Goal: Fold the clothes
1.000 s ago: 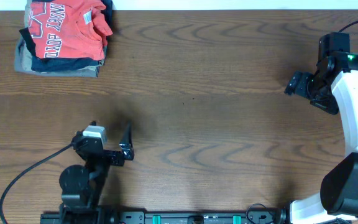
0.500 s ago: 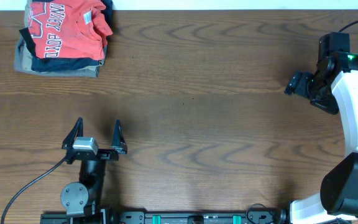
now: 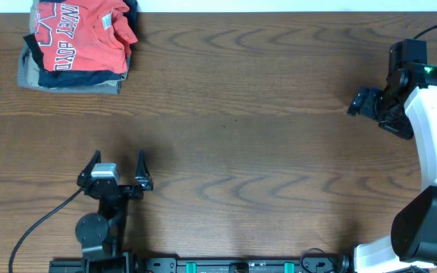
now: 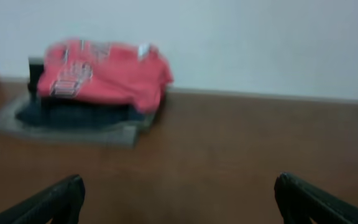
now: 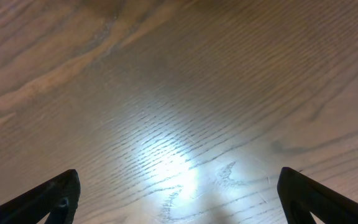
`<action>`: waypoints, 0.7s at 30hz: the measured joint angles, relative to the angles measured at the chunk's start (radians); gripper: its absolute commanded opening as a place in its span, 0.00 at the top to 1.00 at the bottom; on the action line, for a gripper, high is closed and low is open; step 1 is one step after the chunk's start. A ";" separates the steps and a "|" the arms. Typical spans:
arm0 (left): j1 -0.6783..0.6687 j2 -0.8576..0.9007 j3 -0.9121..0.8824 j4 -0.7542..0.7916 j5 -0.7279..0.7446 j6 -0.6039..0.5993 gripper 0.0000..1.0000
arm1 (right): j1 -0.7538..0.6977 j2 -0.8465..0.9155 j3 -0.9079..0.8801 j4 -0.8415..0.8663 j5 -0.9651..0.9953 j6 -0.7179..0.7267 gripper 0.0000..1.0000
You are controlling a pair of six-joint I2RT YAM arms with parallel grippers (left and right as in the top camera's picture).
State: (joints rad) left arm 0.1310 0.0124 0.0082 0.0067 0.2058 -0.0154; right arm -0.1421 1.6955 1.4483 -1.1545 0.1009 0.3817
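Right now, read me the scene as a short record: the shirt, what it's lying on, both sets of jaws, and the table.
shirt: orange-red T-shirt, loosely bunched, lettering facing up
location: far left corner of the wooden table
under it: stack of folded garments, dark and grey
left arm: at the near edge, left jaws open and empty, facing the stack
right arm: at the right side, right jaws open and empty, over bare wood
contact: neither arm touches the T-shirt
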 measured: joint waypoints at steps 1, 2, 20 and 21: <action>0.000 -0.001 0.003 -0.007 -0.007 0.002 0.02 | 0.000 0.000 0.000 -0.001 0.000 0.000 0.01; 0.000 -0.002 0.005 -0.009 -0.010 0.005 0.02 | 0.000 0.000 0.000 -0.001 0.000 0.000 0.01; -0.082 -0.002 0.007 -0.016 -0.026 0.013 0.02 | 0.000 0.000 0.000 -0.001 0.000 0.000 0.01; -0.082 -0.002 0.007 -0.016 -0.026 0.013 0.02 | 0.000 0.000 0.000 -0.001 0.000 0.000 0.01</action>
State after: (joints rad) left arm 0.0486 0.0105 0.0154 -0.0093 0.1799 -0.0021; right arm -0.1421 1.6955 1.4483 -1.1553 0.1009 0.3817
